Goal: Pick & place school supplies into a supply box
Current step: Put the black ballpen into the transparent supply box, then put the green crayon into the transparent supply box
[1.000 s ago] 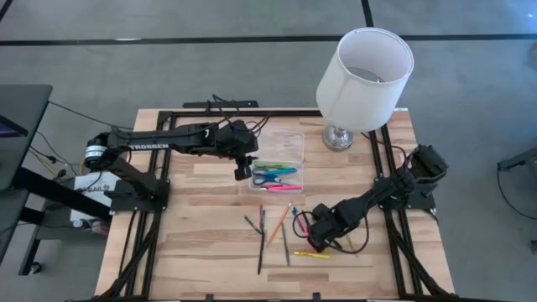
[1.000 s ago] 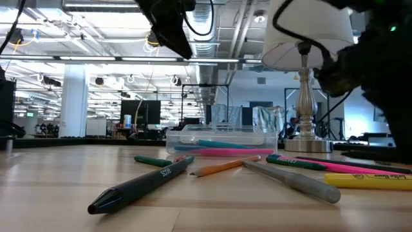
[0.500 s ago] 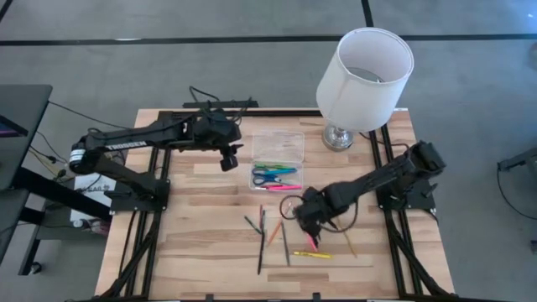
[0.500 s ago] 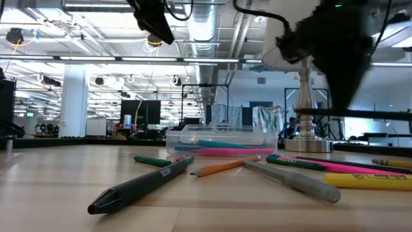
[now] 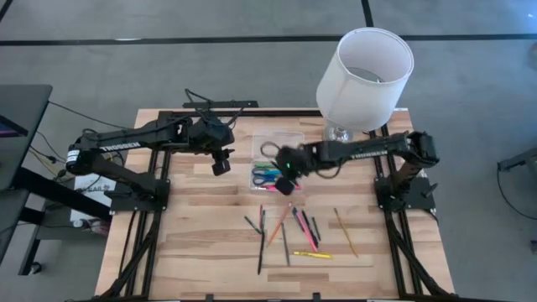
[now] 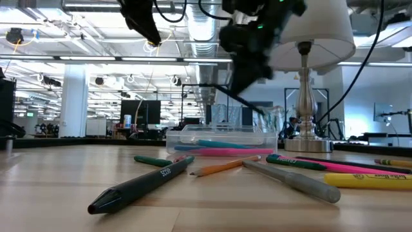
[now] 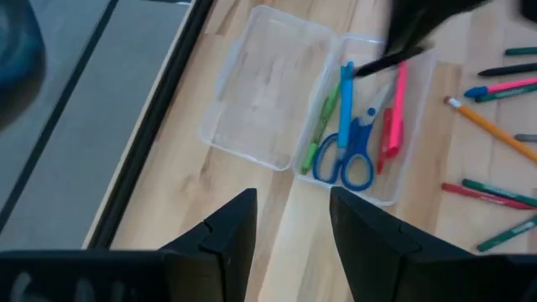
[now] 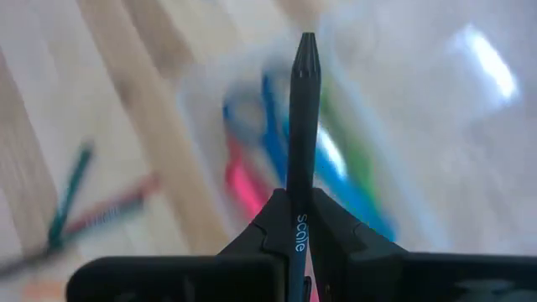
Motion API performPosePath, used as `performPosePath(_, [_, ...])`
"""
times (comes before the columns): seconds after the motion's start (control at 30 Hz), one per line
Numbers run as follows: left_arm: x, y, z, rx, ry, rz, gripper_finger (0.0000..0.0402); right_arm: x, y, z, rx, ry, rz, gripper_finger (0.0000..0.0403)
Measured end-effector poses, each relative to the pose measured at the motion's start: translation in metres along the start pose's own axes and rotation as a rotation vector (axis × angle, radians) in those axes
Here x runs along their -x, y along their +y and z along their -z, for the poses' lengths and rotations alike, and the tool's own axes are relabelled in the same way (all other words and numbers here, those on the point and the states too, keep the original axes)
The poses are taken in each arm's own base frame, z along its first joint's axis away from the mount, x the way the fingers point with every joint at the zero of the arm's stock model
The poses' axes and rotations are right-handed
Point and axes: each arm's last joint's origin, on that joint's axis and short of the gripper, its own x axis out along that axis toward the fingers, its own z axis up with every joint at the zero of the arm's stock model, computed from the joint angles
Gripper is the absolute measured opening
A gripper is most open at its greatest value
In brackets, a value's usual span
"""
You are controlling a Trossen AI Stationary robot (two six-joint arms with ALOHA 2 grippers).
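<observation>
The supply box [image 5: 278, 158], a clear flat case, lies open at the table's far middle. Its tray [image 7: 362, 126] holds blue-handled scissors [image 7: 344, 159] and green, blue and pink pens. My right gripper [image 5: 288, 179] hangs over the tray, shut on a black pen [image 8: 302, 117]. In the low view the pen [image 6: 241, 102] slants down above the box [image 6: 222, 140]. To the left of the box my left gripper [image 7: 294, 226] hangs open over bare wood, holding nothing. More school supplies [image 5: 285, 231] lie flat on the table nearer the front. My right gripper pinches the black pen's barrel [image 8: 298, 220] between its two fingers. The pen lies across the fingers and sticks out to both sides of them, its pointed end [image 8: 307, 42] free. The fingers slant down from the table's right side. The pen is lifted clear above the box.
A lamp with a white shade [image 5: 365, 71] stands at the far right, close behind my right arm. A yellow marker [image 5: 312, 254] and a pencil [image 5: 344, 231] lie toward the near right. Bare wood shows on the table's left half.
My right gripper has risen from the loose pens at the near right and swung toward the far edge and left to above the box, rolling its wrist, with the black pen still in it. My left gripper has drawn back leftward from the box and risen a little.
</observation>
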Motion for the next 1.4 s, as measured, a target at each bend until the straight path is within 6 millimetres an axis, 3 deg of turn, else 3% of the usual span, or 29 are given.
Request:
performPosePath(0.2, [0.003,-0.012,0.002,0.0,0.012,0.01,0.0148,-0.006,-0.019,-0.014,0.101,-0.097,-0.012,0.001])
performPosePath(0.7, [0.012,-0.035,0.003,0.008,-0.044,-0.106,0.0148,-0.033,-0.029,0.018,0.189,-0.035,-0.025,0.0015])
performPosePath(1.23, [0.012,-0.035,0.002,0.059,-0.055,-0.105,0.0148,-0.036,-0.041,0.019,0.152,-0.017,-0.097,0.013])
performPosePath(1.4, [0.006,-0.044,0.004,-0.032,-0.016,0.005,0.0148,-0.021,-0.036,0.02,0.155,-0.018,-0.142,0.0155])
